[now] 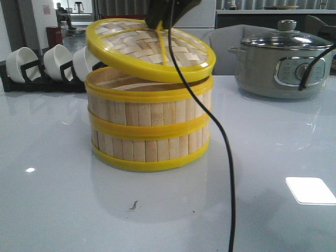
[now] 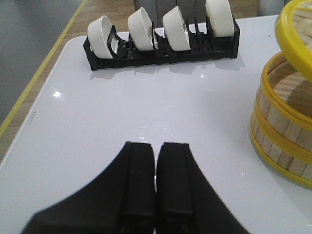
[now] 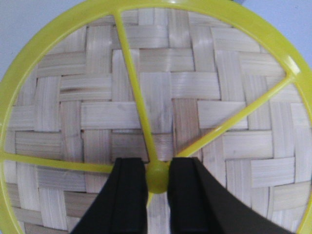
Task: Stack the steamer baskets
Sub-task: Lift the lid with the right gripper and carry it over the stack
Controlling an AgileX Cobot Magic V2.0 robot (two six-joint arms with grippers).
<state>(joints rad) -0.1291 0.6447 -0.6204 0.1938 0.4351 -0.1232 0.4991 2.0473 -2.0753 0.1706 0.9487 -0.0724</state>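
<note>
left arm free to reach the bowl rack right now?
Probably yes. The left gripper is shut and empty, with bare table between it and the bowl rack; the baskets sit off to one side.

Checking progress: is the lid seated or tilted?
Tilted: the lid hangs slanted over the stacked baskets, held by the right gripper.

White table (image 1: pixel 47 210): basket stack (image 1: pixel 149 126), pot (image 1: pixel 281 65) (lidded), bowl rack (image 1: pixel 42 79).

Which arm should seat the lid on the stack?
Right. The right gripper is clamped on the lid knob, lid tilted over the stacked steamer baskets. The left gripper is shut, empty, off to the side.
</note>
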